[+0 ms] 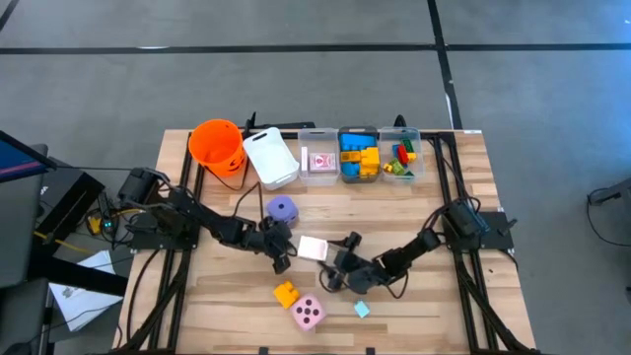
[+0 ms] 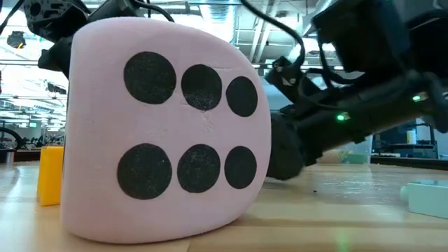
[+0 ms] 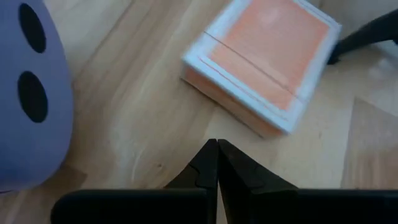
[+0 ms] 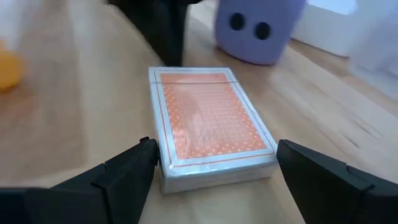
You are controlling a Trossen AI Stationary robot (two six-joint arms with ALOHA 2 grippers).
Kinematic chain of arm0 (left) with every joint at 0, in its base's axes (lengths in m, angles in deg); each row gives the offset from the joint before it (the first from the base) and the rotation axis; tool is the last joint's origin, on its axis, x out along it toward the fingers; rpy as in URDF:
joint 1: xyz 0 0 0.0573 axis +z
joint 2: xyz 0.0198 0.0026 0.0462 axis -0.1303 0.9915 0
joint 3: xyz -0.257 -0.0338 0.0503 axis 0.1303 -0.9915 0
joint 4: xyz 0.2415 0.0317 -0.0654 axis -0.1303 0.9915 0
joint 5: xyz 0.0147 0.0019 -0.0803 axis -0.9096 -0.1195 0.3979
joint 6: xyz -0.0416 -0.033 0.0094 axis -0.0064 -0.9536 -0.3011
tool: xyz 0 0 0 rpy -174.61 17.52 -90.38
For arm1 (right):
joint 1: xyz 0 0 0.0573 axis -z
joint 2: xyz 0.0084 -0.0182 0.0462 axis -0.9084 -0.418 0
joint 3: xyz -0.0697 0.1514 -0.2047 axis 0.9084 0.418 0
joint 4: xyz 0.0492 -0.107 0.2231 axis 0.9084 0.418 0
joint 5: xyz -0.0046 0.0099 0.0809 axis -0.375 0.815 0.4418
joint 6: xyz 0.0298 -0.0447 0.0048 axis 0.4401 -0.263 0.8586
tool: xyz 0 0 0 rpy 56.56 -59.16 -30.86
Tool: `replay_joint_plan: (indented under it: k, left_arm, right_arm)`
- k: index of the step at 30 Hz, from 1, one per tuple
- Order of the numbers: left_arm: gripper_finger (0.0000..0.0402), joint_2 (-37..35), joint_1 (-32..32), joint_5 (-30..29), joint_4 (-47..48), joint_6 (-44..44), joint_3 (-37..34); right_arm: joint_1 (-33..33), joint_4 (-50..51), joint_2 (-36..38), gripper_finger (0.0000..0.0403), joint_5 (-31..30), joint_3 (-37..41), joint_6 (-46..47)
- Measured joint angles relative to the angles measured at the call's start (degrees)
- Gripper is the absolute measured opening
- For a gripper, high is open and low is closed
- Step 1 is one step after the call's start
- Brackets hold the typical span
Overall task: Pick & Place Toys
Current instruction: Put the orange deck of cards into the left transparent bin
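the card deck [image 4: 211, 127] is held mid-table near the purple die [image 1: 283, 208]. the right gripper [image 4: 214, 165] has its fingers closed on it; the left gripper [image 3: 217, 163] is pressed together.

Counted on the counter [image 1: 463, 306]: two soft dice, purple [image 1: 283, 208] far and pink [image 1: 308, 313] near; one card pack [image 1: 313, 248] mid-counter; two loose bricks, orange [image 1: 286, 293] and pale blue [image 1: 362, 310]; one orange bucket [image 1: 217, 145]; four bins [image 1: 270, 158] along the far edge.
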Motion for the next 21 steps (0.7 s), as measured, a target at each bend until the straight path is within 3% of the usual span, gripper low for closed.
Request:
replay_joint_plan:
  k: [16,21]
  left_arm:
    - [0.0000,0.21,1.02,-0.99,-2.34,4.34,-0.34]
    - [0.0000,0.22,1.00,-0.96,-2.41,4.36,-0.34]
  right_arm:
    - [1.04,1.52,-0.11,0.0327,0.35,0.04,2.18]
    - [0.97,1.16,-0.25,0.0327,0.35,-0.47,-1.89]
